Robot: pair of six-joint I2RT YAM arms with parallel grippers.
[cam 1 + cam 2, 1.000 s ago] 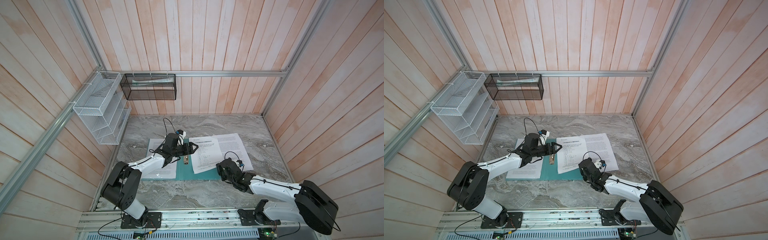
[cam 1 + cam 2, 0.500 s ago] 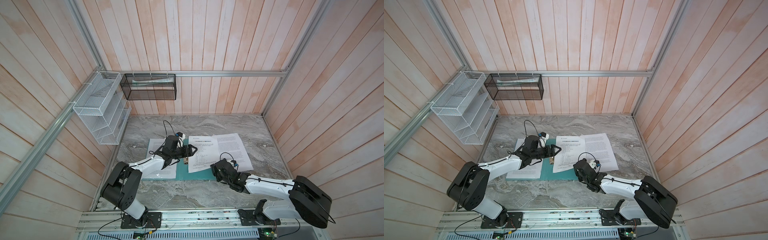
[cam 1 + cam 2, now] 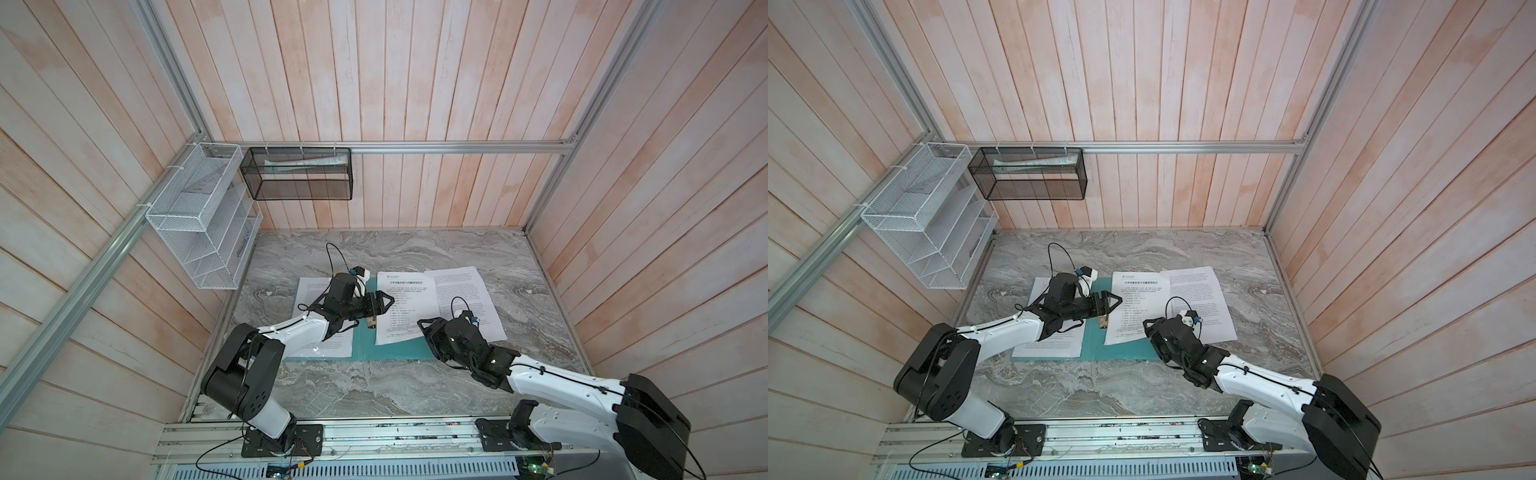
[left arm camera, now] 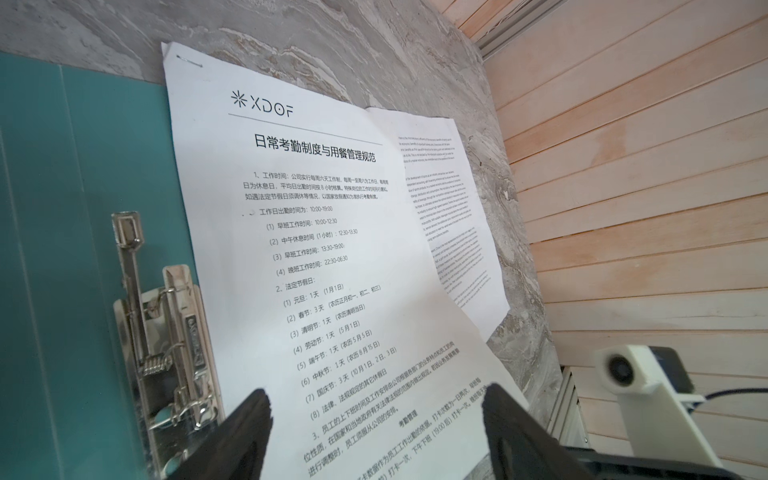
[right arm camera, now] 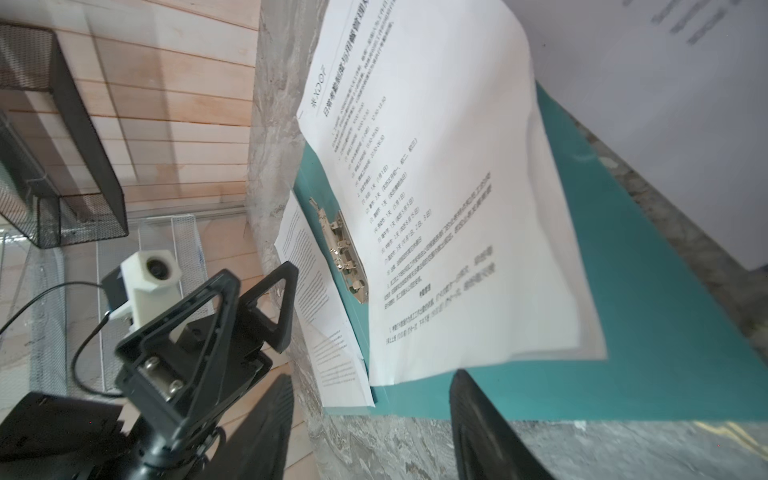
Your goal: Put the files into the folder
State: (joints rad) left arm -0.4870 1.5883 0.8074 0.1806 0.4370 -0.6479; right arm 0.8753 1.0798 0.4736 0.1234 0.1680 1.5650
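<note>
Released: right gripper [image 3: 428,336] jaws now apart, empty; headed sheet [image 3: 405,307] has slid left onto folder [image 3: 399,352] right half, mid-tabletop, beside clip [image 3: 371,322]; left gripper [image 3: 384,302] open over spine. Next, probably: second sheet [image 3: 467,297], lying toward the tabletop's right edge.

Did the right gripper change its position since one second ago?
Yes. In a top view, the right gripper has moved left, closer to the metal clip of the folder. The clip and folder have stayed in place.
</note>
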